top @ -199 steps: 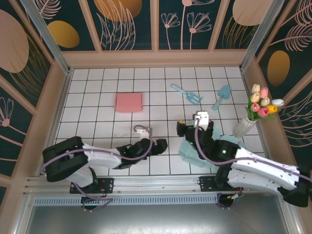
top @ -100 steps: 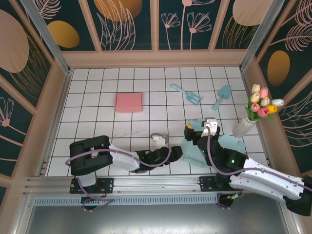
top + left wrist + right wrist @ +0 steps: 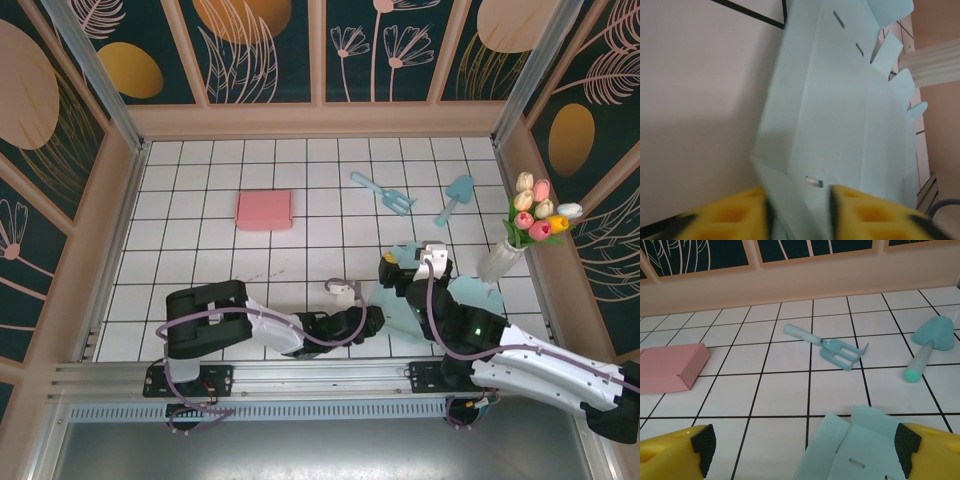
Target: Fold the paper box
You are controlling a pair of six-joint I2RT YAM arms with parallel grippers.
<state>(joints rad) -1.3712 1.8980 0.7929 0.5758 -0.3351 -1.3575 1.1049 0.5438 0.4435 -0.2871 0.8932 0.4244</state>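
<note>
— Pale-blue paper box: where is it recorded?

— It is recorded lying unfolded and flat on the white tiled table, right of centre in the lower half of the overhead view, partly covered by the right arm. Slots and tabs are seen along its edges in the left wrist view.

— How is the left gripper found?

— It is found low at the left edge of the paper box. In its wrist view a raised flap is seen pinched between the yellow fingers, so the gripper is noted as clamped on the paper box.

— And the right gripper?

— It is noted as spread wide, with nothing held. Its jaws are seen at the two lower corners of its wrist view, with the far edge of the paper box lying between them at the bottom of the frame.

— What else is entered?

— A pink box is entered at the upper left of the tiles. A teal hand fork and a teal trowel are entered at the upper right, apart from the paper box. A vase of tulips is seen standing just beside its right side.
</note>
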